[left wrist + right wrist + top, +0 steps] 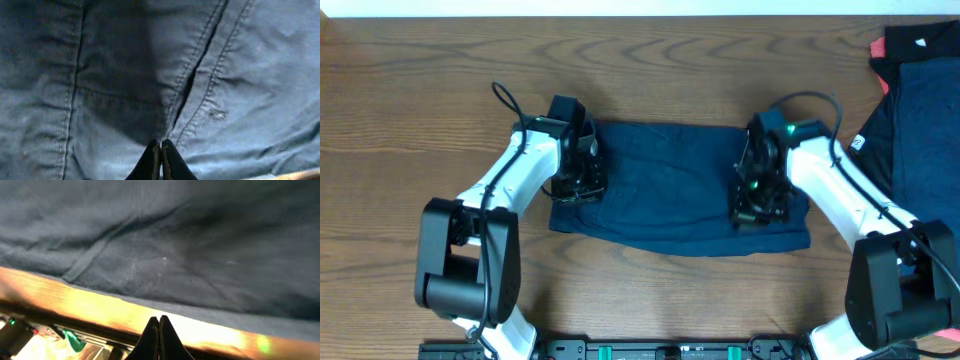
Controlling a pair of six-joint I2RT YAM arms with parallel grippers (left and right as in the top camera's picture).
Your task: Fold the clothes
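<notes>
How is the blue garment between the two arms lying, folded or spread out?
Folded, it seems: the blue garment forms a compact flat rectangle, with no legs or sleeves sticking out.

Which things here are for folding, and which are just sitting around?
For the job:
flat dark navy cloth garment in the middle
pile of dark blue, black and red clothes at the right

Just there:
brown wooden table
black rail with green bits in front

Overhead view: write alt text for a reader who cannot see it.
A navy garment lies on the table, the left gripper over its left end and the right gripper over its right end, both shut. A pile of blue, black and red clothes sits at the right edge.
</notes>
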